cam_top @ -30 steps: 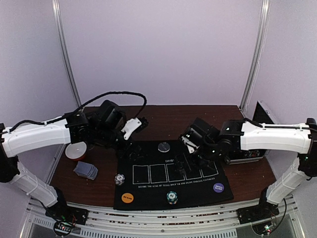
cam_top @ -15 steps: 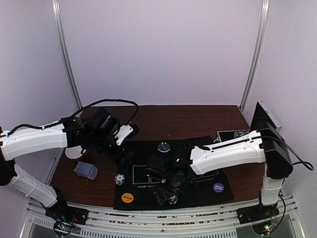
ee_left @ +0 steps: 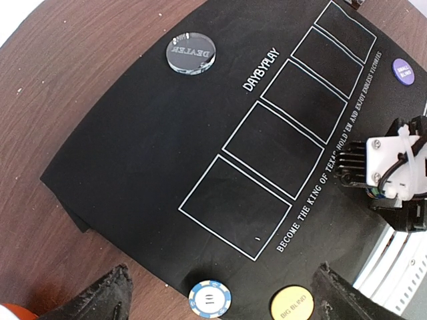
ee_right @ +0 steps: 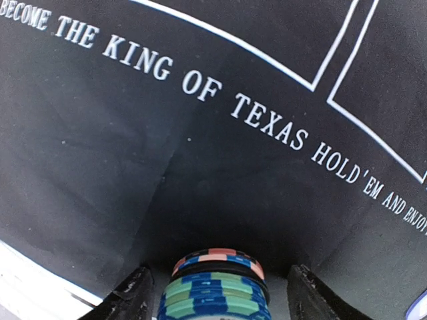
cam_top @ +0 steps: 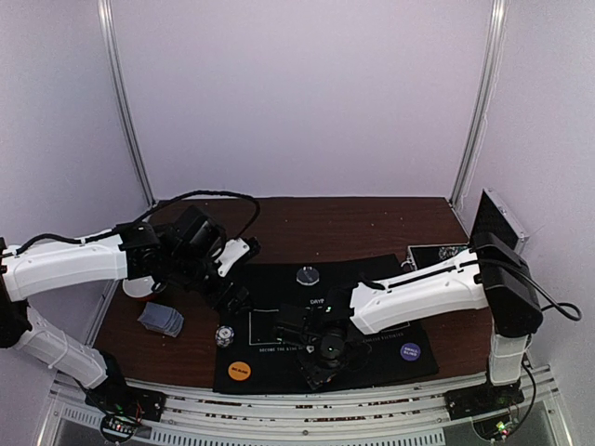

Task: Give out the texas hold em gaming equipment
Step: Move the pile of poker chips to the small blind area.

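1 blue-white chip stack (cam_top: 224, 334) lower left, 1 green-blue chip stack (ee_right: 213, 273) bottom centre between open right end effector (ee_right: 217, 297) fingers, both upright, 1 dealer disc (cam_top: 308, 275), 1 orange disc (cam_top: 240, 371), 1 purple disc (cam_top: 410, 352), 1 card pile (cam_top: 160, 319) left, left end effector (ee_left: 221, 283) wide open

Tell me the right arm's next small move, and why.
Probably close the right tool on the striped chip stack: the right wrist view shows the stack standing on the black mat between the open fingers, not yet clamped.
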{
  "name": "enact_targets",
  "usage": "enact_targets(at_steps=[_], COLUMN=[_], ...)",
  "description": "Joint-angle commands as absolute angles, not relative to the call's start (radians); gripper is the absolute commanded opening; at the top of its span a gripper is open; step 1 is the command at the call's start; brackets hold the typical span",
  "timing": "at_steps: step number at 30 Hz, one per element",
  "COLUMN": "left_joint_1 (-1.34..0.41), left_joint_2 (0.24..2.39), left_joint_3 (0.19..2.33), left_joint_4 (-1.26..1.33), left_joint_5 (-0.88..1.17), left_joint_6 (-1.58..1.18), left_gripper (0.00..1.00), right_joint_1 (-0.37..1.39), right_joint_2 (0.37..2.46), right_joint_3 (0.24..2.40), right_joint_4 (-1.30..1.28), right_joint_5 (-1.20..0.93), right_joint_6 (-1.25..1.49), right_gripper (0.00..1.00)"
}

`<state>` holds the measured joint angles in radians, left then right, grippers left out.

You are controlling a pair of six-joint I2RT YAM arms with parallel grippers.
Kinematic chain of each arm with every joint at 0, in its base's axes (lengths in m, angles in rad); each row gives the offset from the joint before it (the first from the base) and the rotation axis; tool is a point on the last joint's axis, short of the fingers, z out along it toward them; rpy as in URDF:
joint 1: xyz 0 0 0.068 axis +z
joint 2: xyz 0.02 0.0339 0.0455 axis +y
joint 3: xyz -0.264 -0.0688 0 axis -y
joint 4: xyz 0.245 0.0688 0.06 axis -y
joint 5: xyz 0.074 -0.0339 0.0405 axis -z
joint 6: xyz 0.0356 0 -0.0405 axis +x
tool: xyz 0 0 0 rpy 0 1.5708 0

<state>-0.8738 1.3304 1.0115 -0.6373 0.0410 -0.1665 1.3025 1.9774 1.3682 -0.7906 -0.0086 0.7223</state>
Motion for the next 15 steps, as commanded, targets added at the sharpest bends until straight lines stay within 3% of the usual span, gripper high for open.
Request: enact_targets(at_steps=[1,6,10,15], left_joint_1=[-0.87,-0.868,-0.87,-0.87], left_joint_2=[1.335,1.333,1.333,1.329], left_joint_3=[1.011,1.008,1.007,1.005], left_joint_4=[-0.607,-0.607,-0.607,-0.607], left_joint_5=[0.039,0.031,0.031,0.029], left_joint_6=[-0.154,-0.148,-0.148,-0.146], left_gripper=[0.97,0.97,0.97,0.97], right_joint_1=[1.318,1.318,1.316,1.304], right_joint_2=[2.013,2.006,2.001,1.97], right_joint_3=[1.38,1.356,1.341,1.309], right_joint_4=[-0.838,-0.834,-0.839,-0.868], right_joint_5=[-0.007,-0.003,0.009,0.05], right_joint_6=[0.707,0.706,0.706,0.716], right_gripper=[0.64,0.48,0.27,0.11])
